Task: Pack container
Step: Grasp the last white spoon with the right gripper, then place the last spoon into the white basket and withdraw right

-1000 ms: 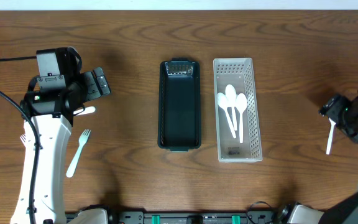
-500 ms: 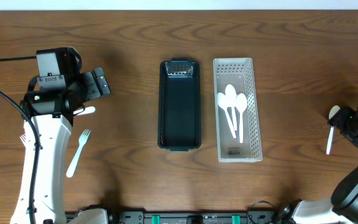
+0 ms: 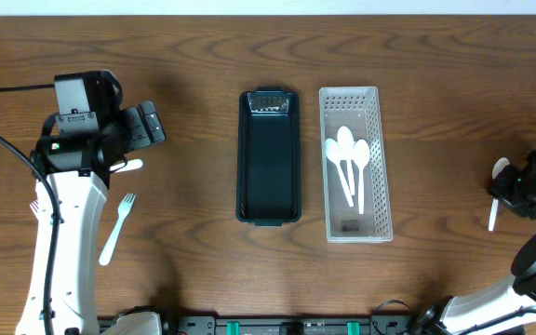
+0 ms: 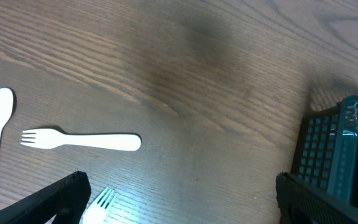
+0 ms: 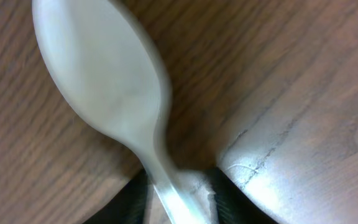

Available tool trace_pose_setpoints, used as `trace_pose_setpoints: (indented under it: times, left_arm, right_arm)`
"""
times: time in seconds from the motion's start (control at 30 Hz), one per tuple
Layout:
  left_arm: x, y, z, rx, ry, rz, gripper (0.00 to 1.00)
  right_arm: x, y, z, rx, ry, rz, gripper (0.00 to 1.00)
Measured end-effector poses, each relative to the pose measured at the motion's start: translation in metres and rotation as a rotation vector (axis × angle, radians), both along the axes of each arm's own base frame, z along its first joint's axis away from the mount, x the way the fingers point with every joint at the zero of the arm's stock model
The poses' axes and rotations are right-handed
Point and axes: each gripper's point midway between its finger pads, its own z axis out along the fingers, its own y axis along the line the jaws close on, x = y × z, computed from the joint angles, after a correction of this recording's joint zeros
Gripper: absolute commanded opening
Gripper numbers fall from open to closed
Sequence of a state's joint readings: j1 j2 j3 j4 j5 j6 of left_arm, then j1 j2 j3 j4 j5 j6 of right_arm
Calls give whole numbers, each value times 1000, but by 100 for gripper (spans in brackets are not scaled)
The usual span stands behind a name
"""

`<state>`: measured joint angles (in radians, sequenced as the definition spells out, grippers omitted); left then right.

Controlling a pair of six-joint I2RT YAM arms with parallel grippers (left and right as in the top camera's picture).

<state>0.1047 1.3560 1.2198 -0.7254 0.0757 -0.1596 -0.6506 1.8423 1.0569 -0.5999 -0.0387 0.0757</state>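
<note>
step: picking up a spoon | right gripper (image 5: 180,198): jaws closing around thin neck of spoon (image 5: 104,87), lying on surface far right | left gripper (image 4: 179,193): jaws spread wide, holding nothing | next: lift gently, carry to white basket (image 3: 349,93)

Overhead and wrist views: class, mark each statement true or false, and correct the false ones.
1. The white basket holds three spoons. True.
2. The dark container has a fork in it. False: it is empty; a fork lies on the table at the left.
3. A spoon handle lies between the right fingers. True.
4. The left fingers hold a fork. False: they stand wide open with nothing between them.
</note>
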Motion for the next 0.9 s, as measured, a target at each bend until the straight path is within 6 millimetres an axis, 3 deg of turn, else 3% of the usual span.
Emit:
trace_pose_setpoints:
  times: [0.13, 0.3, 0.47, 0.6, 0.73, 0.8, 0.9]
  left_arm:
    - [0, 0, 0, 0, 0, 0, 98]
    - [0, 0, 0, 0, 0, 0, 98]
    - [0, 0, 0, 0, 0, 0, 98]
    - [0, 0, 0, 0, 0, 0, 98]
    - [0, 0, 0, 0, 0, 0, 98]
    - [0, 0, 0, 0, 0, 0, 98]
    - [0, 0, 0, 0, 0, 0, 98]
  right_arm:
    - [1, 0, 0, 10, -3, -16, 6]
    - [1, 14, 4, 98, 10, -26, 1]
    - [24, 50, 37, 227, -75, 37, 2]
    - [62, 107, 111, 241, -261, 215, 1]
    - [87, 189, 185, 181, -448, 453, 1]
    - [92, 232, 202, 157, -495, 555, 1]
    - [95, 292, 198, 150, -491, 684, 1]
